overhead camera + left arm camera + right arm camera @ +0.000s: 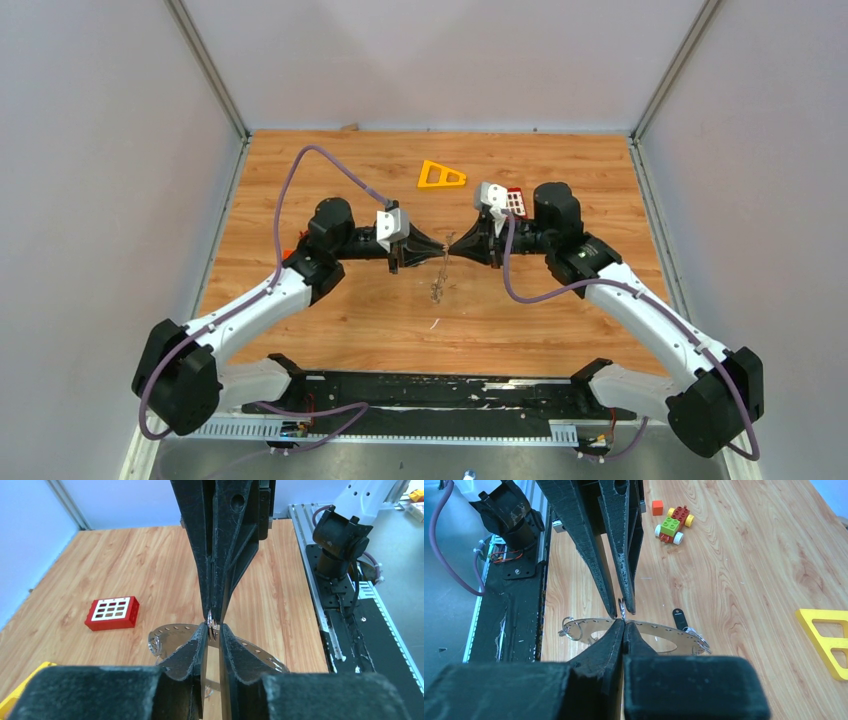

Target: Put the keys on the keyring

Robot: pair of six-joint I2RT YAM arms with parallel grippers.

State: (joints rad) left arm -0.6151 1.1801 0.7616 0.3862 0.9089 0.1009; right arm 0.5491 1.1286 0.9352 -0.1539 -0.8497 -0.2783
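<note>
Grey, thin, stiff, the keyring (659, 629) sits above the middle of the counter (330, 300), rim pinched in my closed right hand (624, 625); left hand (213, 628) narrow round a slippery wire loop (621, 607), perhaps gripping. The light keys (679, 616) want holding by the black head.

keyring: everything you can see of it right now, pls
The keyring is a large, thin, flat grey ring, shiny, with a wide central hole and small holes along its rim. It is held on edge in the shut right tool, whose fingers hide its middle. A small wire loop sits at one end, a black-headed key near the other. It does not rest on the table.
</note>
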